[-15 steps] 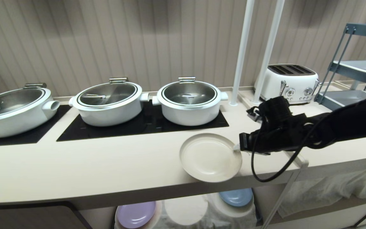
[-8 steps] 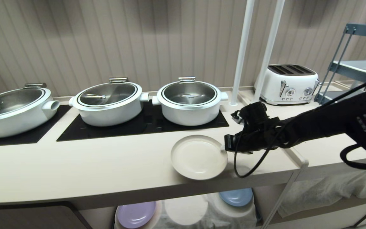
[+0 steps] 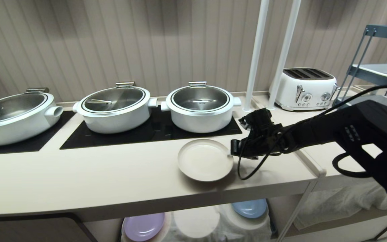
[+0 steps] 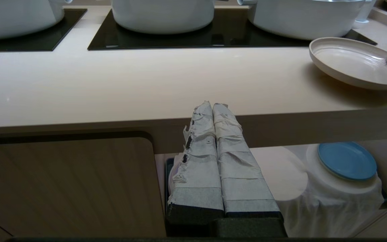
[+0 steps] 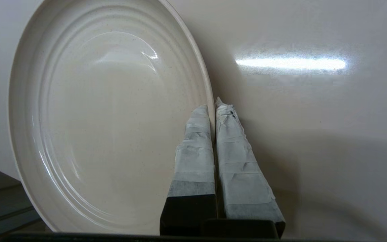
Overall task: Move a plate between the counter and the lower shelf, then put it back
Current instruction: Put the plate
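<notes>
The plate [image 3: 205, 160] has shifted left and farther in from the near edge of the surface [image 3: 79, 168] than a second ago, carried by the right end effector [image 3: 231, 155], which has moved with it. The plate lies over the surface in front of the right-hand white pot [image 3: 201, 107], its right rim pinched between narrow, taped fingers [image 5: 195, 141]; it extends leftward from that grip. The left end effector [image 4: 212, 107] sits closed below the surface edge, well left of the plate. The lower shelf [image 3: 197, 223] shows one bare hump between the lilac plate [image 3: 143, 226] and the blue plate [image 3: 250, 207].
</notes>
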{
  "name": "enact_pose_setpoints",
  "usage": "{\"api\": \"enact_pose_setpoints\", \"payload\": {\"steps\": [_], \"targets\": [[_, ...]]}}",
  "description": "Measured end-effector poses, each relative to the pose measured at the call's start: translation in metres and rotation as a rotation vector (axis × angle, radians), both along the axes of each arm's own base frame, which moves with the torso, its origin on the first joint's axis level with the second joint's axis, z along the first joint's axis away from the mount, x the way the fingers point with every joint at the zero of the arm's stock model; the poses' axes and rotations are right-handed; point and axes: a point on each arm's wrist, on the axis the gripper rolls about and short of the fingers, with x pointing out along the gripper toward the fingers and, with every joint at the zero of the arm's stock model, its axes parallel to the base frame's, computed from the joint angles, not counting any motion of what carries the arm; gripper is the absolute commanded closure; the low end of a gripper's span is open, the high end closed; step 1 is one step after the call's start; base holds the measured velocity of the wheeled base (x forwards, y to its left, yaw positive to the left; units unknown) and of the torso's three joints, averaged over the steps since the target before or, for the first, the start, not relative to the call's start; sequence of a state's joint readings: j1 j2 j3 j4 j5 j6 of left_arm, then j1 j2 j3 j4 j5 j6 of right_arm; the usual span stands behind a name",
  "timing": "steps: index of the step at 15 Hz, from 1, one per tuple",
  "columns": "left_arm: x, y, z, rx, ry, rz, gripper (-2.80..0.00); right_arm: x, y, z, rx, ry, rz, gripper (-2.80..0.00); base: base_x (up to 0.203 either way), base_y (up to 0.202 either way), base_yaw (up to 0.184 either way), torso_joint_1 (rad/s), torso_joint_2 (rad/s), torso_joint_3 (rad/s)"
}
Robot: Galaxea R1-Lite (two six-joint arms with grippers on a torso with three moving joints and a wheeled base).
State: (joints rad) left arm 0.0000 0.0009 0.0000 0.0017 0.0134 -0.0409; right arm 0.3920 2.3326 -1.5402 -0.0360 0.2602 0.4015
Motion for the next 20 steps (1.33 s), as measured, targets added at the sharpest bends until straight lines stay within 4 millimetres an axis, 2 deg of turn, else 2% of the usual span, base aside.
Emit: {"api": "enact_pose_setpoints", "payload": {"steps": [5,14,15,20], "targets": [[0.000,0.000,0.000,0.000,0.000,0.000,0.00,0.006,0.000,-0.010,0.008,0.016,-0.018,0.00,0.000,0.000,0.000,0.000,0.00,0.000],[0.000,0.000,0.000,0.000,0.000,0.000,0.00,0.007,0.001,-0.016,0.002,0.029,-0.019,0.00,0.000,0.000,0.000,0.000,0.00,0.000],[0.000,0.000,0.000,0.000,0.000,0.000,0.00,0.007,0.001,-0.015,0.002,0.029,-0.019,-2.80,0.000,0.000,0.000,0.000,0.00,0.000],[0.000,0.000,0.000,0.000,0.000,0.000,0.00,0.007,0.001,-0.015,0.003,0.025,-0.019,-2.80,0.000,0.000,0.000,0.000,0.00,0.000]]}}
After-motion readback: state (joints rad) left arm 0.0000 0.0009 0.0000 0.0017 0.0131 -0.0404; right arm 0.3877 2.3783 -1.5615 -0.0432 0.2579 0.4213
